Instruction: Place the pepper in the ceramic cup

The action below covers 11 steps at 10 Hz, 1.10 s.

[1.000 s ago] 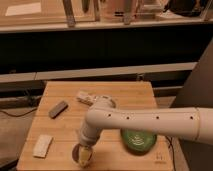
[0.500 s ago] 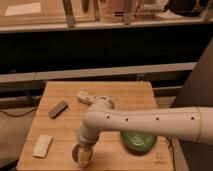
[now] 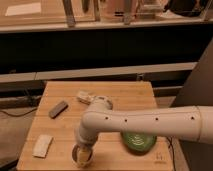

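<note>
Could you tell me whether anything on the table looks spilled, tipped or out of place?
Nothing stands out. The hand is raised well above the light wooden table's front edge. The round green ribbed dish, the dark grey rectangular block and the pale rectangular pad all lie flat, with no spill visible.

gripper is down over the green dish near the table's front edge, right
No. The camera view shows the gripper raised near the table's front edge, but beside the green dish, not over it, between it and a pale block.
</note>
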Motion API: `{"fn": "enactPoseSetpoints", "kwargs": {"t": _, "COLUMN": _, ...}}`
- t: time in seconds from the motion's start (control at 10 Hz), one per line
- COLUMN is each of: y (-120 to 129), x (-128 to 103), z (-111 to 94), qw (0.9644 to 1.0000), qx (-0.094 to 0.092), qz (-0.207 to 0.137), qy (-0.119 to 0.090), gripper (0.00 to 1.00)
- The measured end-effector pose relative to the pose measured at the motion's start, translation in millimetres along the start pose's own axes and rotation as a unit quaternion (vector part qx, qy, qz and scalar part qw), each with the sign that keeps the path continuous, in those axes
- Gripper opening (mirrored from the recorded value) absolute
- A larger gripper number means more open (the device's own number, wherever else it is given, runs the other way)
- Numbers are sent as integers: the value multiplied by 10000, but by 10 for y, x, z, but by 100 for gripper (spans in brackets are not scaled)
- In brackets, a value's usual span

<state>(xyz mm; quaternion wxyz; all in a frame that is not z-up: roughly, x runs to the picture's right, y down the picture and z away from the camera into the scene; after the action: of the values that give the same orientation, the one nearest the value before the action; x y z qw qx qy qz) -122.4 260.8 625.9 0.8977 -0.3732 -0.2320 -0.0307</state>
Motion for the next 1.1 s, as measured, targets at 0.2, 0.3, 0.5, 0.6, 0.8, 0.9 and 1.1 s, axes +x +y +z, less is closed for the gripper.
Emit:
{"fn": "enactPoseSetpoints", "kwargs": {"t": 0.2, "y": -1, "x": -1, "z": -10, "qw": 10000, "qx": 5, "qz": -29, "qy": -18, "gripper": 80}}
{"fn": "enactPoseSetpoints", "kwargs": {"t": 0.3, "y": 0, "x": -2, "z": -12, "qw": 10000, "qx": 2, "qz": -42, "qy": -30, "gripper": 80}}
{"fn": "enactPoseSetpoints", "kwargs": {"t": 0.5, "y": 6, "x": 13, "z": -38, "qw": 10000, "qx": 10, "qz": -70, "qy": -67, "gripper": 80}}
{"fn": "enactPoseSetpoints", "kwargs": {"t": 0.6, "y": 9, "x": 26, "z": -60, "qw": 9999, "qx": 15, "qz": -79, "qy": -96, "gripper": 80}}
{"fn": "enactPoseSetpoints", "kwargs": {"t": 0.8, "y": 22, "x": 83, "z": -129, "qw": 9998, "qx": 40, "qz": -92, "qy": -176, "gripper": 80}}
{"fn": "enactPoseSetpoints", "kwargs": {"t": 0.9, "y": 31, "x": 134, "z": -181, "qw": 9997, "qx": 58, "qz": -78, "qy": -231, "gripper": 80}}
{"fn": "enactPoseSetpoints", "kwargs": {"t": 1.1, "y": 49, "x": 203, "z": -262, "qw": 9993, "qx": 66, "qz": -91, "qy": -356, "gripper": 80}}
